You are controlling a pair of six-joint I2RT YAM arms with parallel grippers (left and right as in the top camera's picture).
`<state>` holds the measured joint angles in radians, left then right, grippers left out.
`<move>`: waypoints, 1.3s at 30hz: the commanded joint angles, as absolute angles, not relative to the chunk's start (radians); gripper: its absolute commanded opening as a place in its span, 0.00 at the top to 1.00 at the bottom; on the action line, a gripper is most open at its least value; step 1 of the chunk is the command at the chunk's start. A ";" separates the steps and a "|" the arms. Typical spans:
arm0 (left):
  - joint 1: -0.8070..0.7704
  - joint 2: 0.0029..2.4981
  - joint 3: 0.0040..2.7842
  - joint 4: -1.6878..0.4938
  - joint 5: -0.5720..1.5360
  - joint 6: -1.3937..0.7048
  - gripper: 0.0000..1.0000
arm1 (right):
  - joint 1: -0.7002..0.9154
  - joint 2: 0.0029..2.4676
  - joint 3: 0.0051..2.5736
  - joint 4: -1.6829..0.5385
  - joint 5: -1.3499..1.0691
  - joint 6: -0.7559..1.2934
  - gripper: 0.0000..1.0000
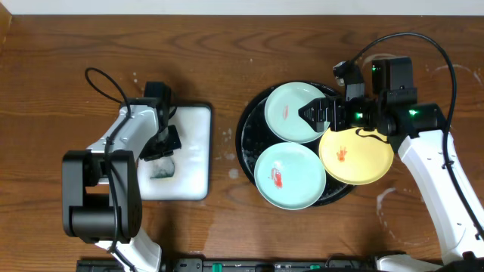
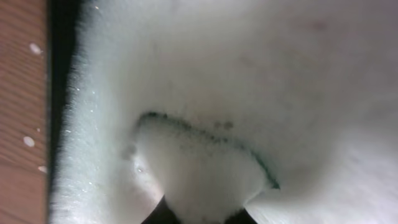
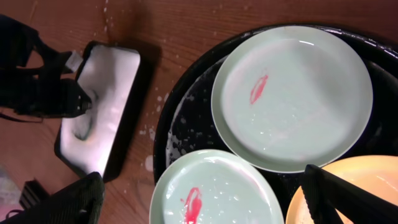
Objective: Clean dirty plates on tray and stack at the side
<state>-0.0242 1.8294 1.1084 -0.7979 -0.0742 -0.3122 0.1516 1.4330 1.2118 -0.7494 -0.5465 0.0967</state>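
Note:
The black tray [image 1: 246,140] holds three plates. A mint plate [image 1: 295,112] with a red smear lies at the back, and a second smeared mint plate [image 1: 290,175] lies at the front. A yellow plate [image 1: 355,155] with a red smear overhangs the tray's right rim. My right gripper [image 1: 316,115] hangs open and empty above the plates. In the right wrist view, the right gripper [image 3: 205,199] spans the front mint plate [image 3: 217,193], with the yellow plate [image 3: 367,171] by its right finger. My left gripper [image 1: 162,151] is down in white foam, shut on a foam-covered sponge [image 2: 199,174].
A white rectangular tray [image 1: 193,151] with a black rim, full of foam, stands left of the black tray. It also shows in the right wrist view [image 3: 106,93]. A whitish soapy ring [image 1: 389,198] marks the wood right of the black tray.

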 commanded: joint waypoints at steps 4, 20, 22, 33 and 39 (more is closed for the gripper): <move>-0.028 1.683 1.214 -0.832 0.070 -0.304 0.29 | 0.132 1.431 1.232 -0.731 -0.546 0.104 0.01; -0.027 1.658 1.005 -0.857 0.034 -0.312 0.24 | 0.132 1.431 1.232 -0.730 -0.547 0.105 0.01; -0.027 1.661 0.946 -0.785 0.034 -0.311 0.26 | 0.132 1.431 1.232 -0.729 -0.547 0.105 0.01; -0.027 1.652 0.892 -0.682 0.041 -0.289 0.93 | 0.132 1.431 1.232 -0.731 -0.547 0.112 0.01; -0.028 1.620 1.091 -0.861 0.044 -0.285 0.93 | 0.132 1.431 1.232 -0.733 -0.547 0.112 0.01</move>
<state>-0.0280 1.6520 0.9672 -0.8173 0.0441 -0.3054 0.1516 1.4330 1.2118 -0.7345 -0.5453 0.0998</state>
